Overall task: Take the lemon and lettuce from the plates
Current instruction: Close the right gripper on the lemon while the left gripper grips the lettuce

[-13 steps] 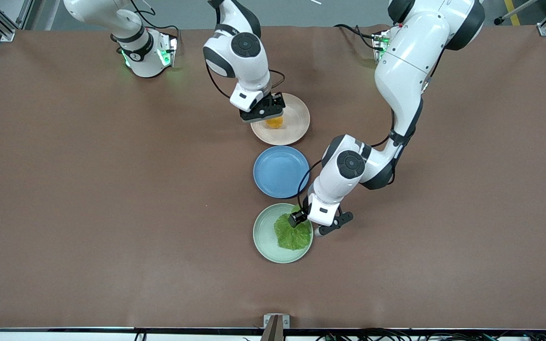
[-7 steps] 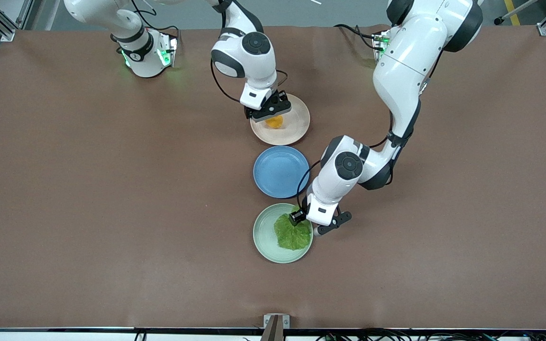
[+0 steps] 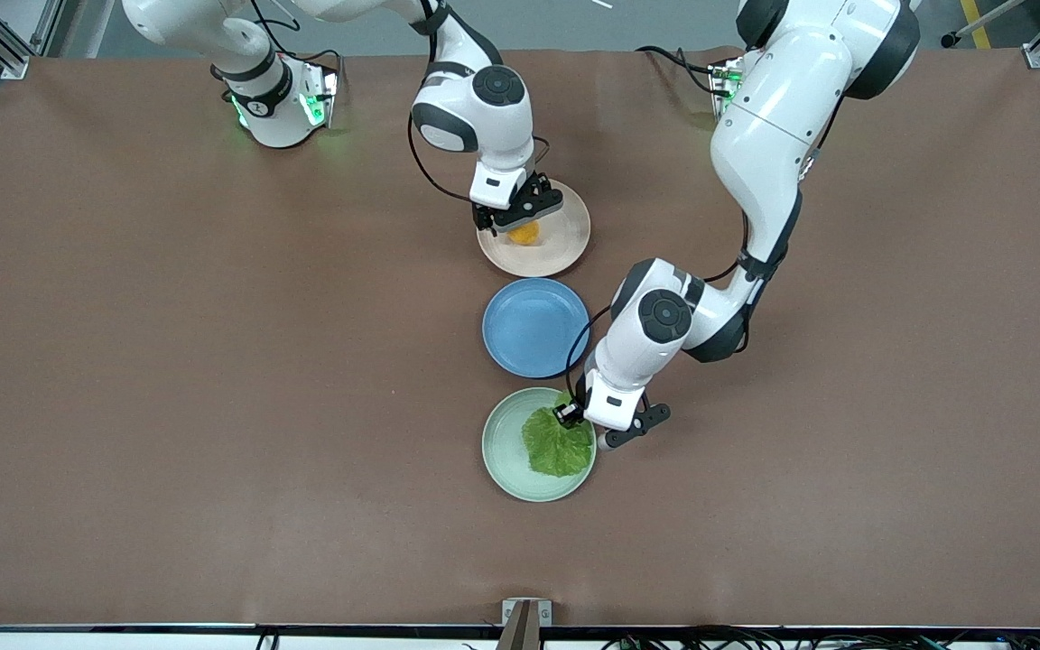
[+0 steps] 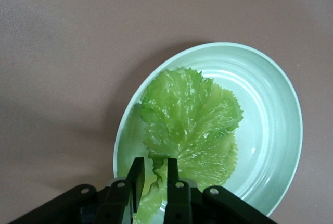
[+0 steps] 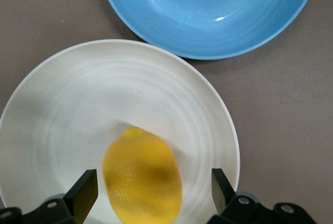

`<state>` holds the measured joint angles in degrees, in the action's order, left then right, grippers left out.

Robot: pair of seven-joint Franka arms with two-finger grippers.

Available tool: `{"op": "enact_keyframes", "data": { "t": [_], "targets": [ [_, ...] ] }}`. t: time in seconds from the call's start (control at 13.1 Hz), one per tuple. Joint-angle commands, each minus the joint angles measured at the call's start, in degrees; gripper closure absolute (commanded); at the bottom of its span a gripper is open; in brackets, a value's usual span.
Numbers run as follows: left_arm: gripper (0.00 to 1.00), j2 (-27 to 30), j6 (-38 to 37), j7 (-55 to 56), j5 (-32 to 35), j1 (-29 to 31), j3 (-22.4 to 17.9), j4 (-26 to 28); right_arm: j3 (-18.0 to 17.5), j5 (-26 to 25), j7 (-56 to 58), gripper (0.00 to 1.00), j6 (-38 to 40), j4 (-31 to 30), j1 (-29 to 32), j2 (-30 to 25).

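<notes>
The lemon lies on the beige-pink plate. My right gripper is open and low over it, one finger on each side of the lemon, neither touching; the plate's rim shows around it. The lettuce lies flat in the mint green plate. My left gripper is at the plate's edge toward the left arm's end. Its fingers are drawn close together on the paler stem end of the lettuce, which still rests in the plate.
A blue plate with nothing in it sits between the two task plates; it also shows in the right wrist view. The brown table stretches wide toward both ends.
My right gripper has moved toward the left arm's end and come down around the lemon. My left gripper has stayed at the lettuce's stem end.
</notes>
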<state>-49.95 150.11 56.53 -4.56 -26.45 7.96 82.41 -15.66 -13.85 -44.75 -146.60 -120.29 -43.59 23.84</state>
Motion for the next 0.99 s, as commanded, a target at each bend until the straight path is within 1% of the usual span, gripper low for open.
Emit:
{"op": "enact_keyframes", "data": {
  "t": [0.0,0.08,0.31,0.38,0.61,0.69,0.76,0.84,0.92],
  "targets": [
    [0.86,-0.76,0.36,0.78,0.34,-0.71,-0.66,-1.38,0.54,-1.7,-0.95,0.04,-1.41,0.49,-0.79,1.55],
    [0.89,-0.67,0.36,0.87,0.34,-0.71,-0.66,-1.38,0.63,-1.7,-1.3,0.04,-1.5,0.49,-0.97,1.73],
    [0.95,-0.41,0.36,0.87,0.25,-0.62,-0.66,-1.38,0.63,-1.88,-1.74,0.04,-1.5,0.32,-1.23,2.08],
    [0.97,-0.23,0.36,0.95,0.16,-0.53,-0.66,-1.47,0.72,-1.88,-2.09,0.08,-1.5,0.32,-1.67,2.35],
    [1.0,0.29,0.27,1.04,0.07,-0.36,-0.66,-1.56,0.72,-2.32,-3.32,0.27,-1.5,0.4,-1.85,2.87],
    [1.0,0.64,0.19,1.04,0.07,-0.18,-0.66,-1.56,0.72,-2.67,-4.81,0.38,-1.5,0.4,-2.02,2.88],
    [1.0,1.08,0.19,1.04,-0.01,-0.1,-0.66,-1.56,0.72,-3.19,-6.21,0.65,-1.41,0.4,-2.29,2.88],
    [1.0,1.78,0.19,1.04,-0.36,0.17,-0.58,-1.56,0.72,-3.2,-8.93,0.97,-1.24,0.49,-2.12,2.79],
    [1.0,2.92,0.01,0.96,-0.54,0.34,-0.58,-1.56,0.8,-3.11,-10.95,1.0,-0.63,0.67,-1.16,2.53]
  ]
}}
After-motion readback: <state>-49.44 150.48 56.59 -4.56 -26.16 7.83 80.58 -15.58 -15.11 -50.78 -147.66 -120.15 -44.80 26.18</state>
